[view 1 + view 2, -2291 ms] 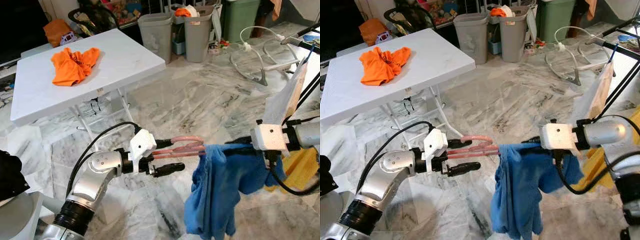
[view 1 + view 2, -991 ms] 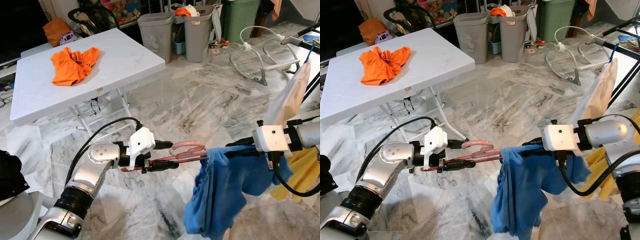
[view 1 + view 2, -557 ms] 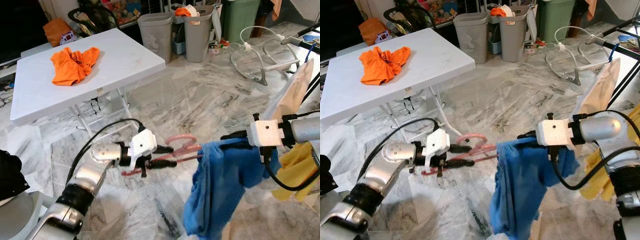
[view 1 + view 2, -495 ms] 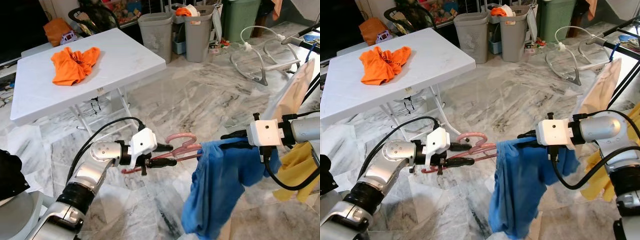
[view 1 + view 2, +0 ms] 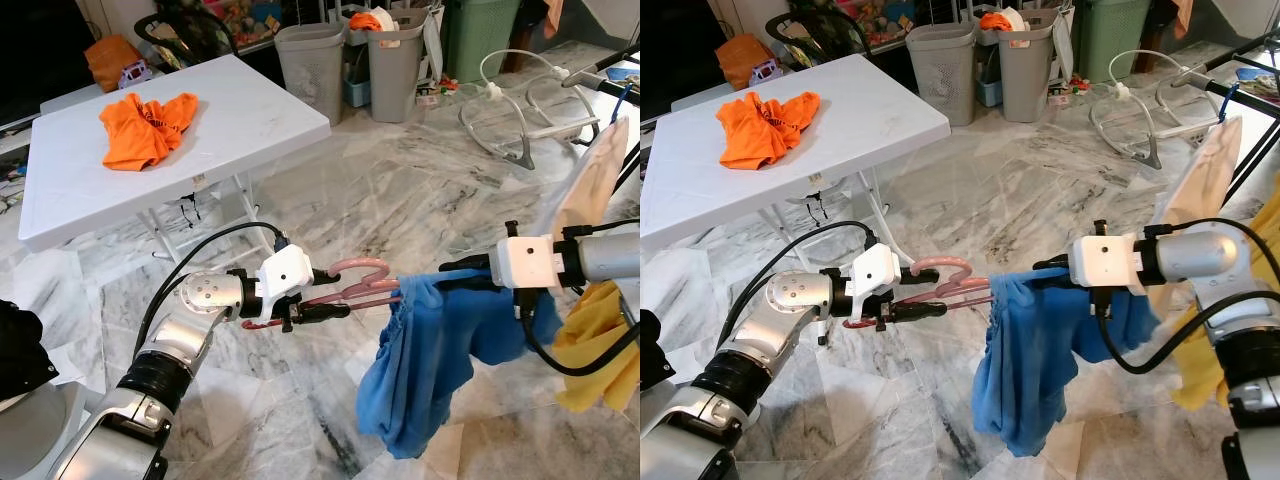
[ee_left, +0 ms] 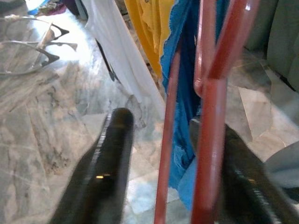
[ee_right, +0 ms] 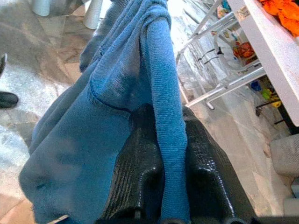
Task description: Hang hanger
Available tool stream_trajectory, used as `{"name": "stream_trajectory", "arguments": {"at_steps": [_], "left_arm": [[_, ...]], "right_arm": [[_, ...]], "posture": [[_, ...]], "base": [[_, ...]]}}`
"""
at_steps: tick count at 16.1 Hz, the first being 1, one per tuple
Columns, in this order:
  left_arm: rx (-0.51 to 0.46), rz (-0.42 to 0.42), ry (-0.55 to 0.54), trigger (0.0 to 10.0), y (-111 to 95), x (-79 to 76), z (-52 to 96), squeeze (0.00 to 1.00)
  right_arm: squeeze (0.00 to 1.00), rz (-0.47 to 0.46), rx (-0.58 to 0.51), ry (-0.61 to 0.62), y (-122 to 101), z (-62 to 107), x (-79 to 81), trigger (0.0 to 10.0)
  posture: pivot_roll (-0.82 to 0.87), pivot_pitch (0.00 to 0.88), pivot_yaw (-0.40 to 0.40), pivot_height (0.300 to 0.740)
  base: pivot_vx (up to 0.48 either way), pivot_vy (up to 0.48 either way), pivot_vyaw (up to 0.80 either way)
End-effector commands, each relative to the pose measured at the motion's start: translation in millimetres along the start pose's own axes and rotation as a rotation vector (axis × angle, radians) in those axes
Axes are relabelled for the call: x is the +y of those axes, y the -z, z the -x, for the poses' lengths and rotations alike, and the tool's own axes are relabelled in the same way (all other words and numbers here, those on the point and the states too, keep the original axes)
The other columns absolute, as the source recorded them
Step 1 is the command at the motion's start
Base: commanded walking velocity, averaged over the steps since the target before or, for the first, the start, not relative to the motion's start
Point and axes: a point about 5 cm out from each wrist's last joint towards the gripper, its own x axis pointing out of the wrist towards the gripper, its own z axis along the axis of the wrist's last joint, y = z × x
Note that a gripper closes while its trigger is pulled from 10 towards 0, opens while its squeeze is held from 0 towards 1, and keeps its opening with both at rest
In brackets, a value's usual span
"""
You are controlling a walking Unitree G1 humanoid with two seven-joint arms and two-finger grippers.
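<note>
Holding the pink hanger point(image 5: 352, 285) out in the air over the marble floor point(image 5: 400, 190), the left hand point(image 5: 335, 292) points toward the robot's right, its two black fingers open on either side of the hanger's thin bars near the hook end. The hanger lies roughly level, long axis running left to right between the two arms, hook curling up just past the left fingertips. Its far end disappears into the blue garment point(image 5: 425, 360), which hangs bunched from that end. The right hand point(image 5: 1052, 270) meets it from the opposite side; the right wrist view shows a band of the blue cloth pinched between both closed fingers point(image 7: 208, 177). So the hanger sits directly ahead of the left hand, along its pointing line, and the garment directly ahead of the right. Judgement: garment looks only partly threaded, one shoulder on. The drying rack point(image 5: 600, 70) with a pale cloth point(image 5: 585, 185) and a yellow cloth point(image 5: 595, 335) stands behind the right arm, so the right side is nearer the hanging spot. An orange garment point(image 5: 143, 125) lies on the white worktop point(image 5: 250, 120), well apart.
</note>
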Motion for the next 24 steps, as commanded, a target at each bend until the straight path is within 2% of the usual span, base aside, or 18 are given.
{"name": "stream_trajectory", "arguments": {"at_steps": [1,5,15,17,19,21,22,23,24], "left_arm": [[0.040,0.000,0.012,0.0,6,1.2,4.1,0.00],[0.060,0.003,0.023,0.0,11,0.4,3.7,0.00],[0.049,-0.032,-0.062,0.0,12,9.4,6.2,0.00],[0.041,-0.059,-0.119,0.0,9,15.6,6.7,0.00],[0.050,-0.106,-0.241,0.0,6,27.2,9.6,0.00],[0.053,-0.110,-0.259,0.0,7,28.4,11.2,0.00],[0.063,-0.107,-0.247,0.0,9,27.1,11.5,0.00],[0.075,-0.105,-0.237,0.0,12,25.5,11.7,0.00],[0.089,-0.087,-0.219,0.0,19,20.9,11.6,0.00]], "right_arm": [[0.00,0.064,-0.052,0.091,-14,5.0,-18.3,10.0],[0.00,0.074,-0.052,0.109,-14,4.5,-21.5,10.0],[0.00,0.094,-0.049,0.128,-14,1.0,-24.1,10.0],[0.00,0.098,-0.046,0.137,-13,1.4,-24.7,10.0],[0.00,0.112,-0.039,0.173,-13,1.4,-28.1,10.0],[0.00,0.106,-0.043,0.215,-14,-0.3,-32.9,10.0],[0.14,0.061,-0.048,0.201,-12,-1.2,-33.4,10.0],[0.14,0.052,-0.051,0.198,-12,-1.4,-33.4,10.0],[1.00,0.014,-0.050,0.186,-10,-2.7,-32.4,10.0]], "posture": [[-0.19,0.005,0.121,0.740],[-0.19,0.003,0.120,0.740],[-0.19,0.000,0.118,0.740],[-0.19,0.002,0.117,0.740],[-0.19,0.004,0.117,0.740],[-0.19,0.005,0.117,0.740],[-0.18,0.006,0.118,0.740],[-0.18,0.006,0.118,0.740],[-0.18,0.007,0.118,0.740]], "base": [[0.000,0.000,0.00],[0.000,0.000,0.00],[0.000,0.000,0.00],[0.000,0.000,0.00],[0.000,0.000,0.00],[0.000,0.000,0.00],[0.000,0.000,0.00],[0.000,0.000,0.00],[0.000,0.000,0.00]]}}
